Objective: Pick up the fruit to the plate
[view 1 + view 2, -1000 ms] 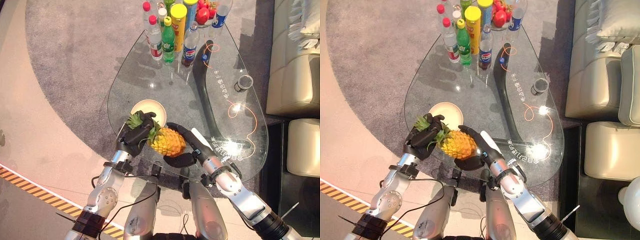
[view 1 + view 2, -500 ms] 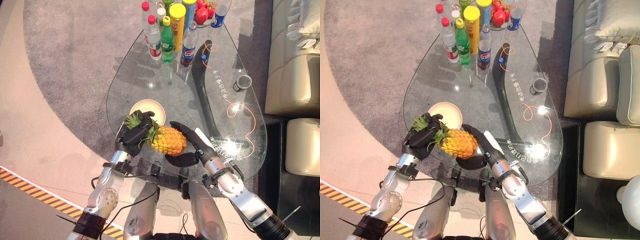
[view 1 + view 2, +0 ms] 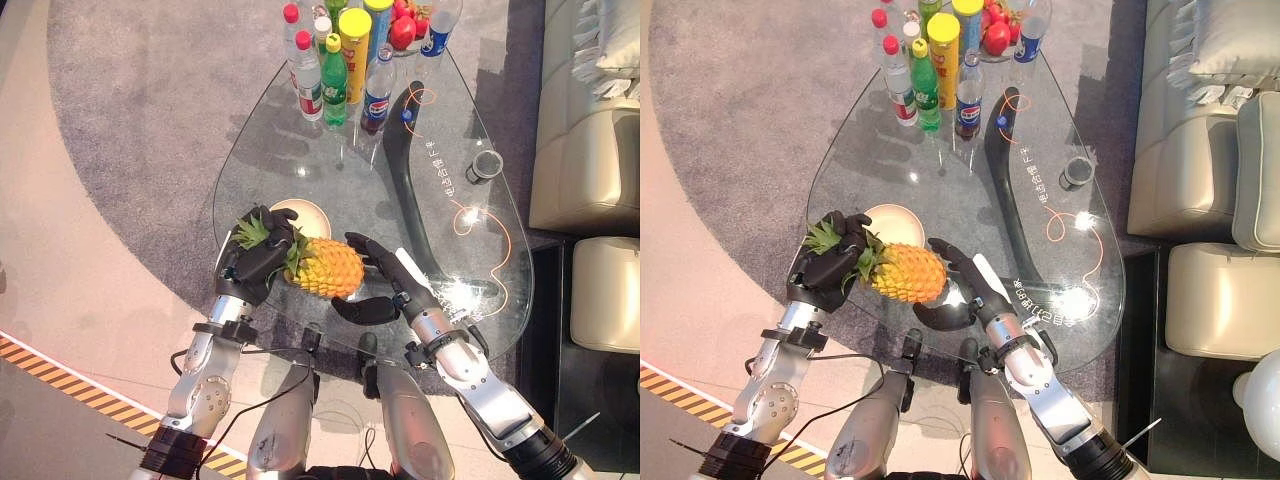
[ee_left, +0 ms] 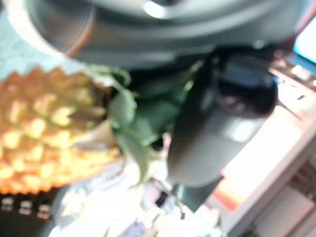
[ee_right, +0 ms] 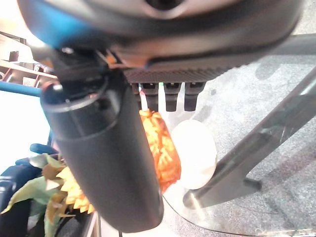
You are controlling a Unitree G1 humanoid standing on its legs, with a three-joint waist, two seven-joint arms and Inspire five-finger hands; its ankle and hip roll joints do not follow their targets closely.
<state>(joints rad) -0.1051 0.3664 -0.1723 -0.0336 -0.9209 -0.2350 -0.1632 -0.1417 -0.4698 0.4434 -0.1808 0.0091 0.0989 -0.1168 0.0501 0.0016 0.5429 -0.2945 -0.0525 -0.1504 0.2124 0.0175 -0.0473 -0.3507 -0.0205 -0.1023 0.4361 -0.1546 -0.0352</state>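
Above the glass desk [image 3: 450, 180], left hand [image 3: 252, 262] fingers clamp the pineapple [image 3: 322, 268] crown while right hand [image 3: 385, 285] fingers, spread, stand just off its body, probably to let it go toward the plate [image 3: 310, 213].

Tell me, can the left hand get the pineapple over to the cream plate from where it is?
Probably yes. The left hand has its fingers curled round the leafy crown of the yellow pineapple, the right hand is open near the far end, and the round cream plate lies just beyond on the glass table, nothing between.
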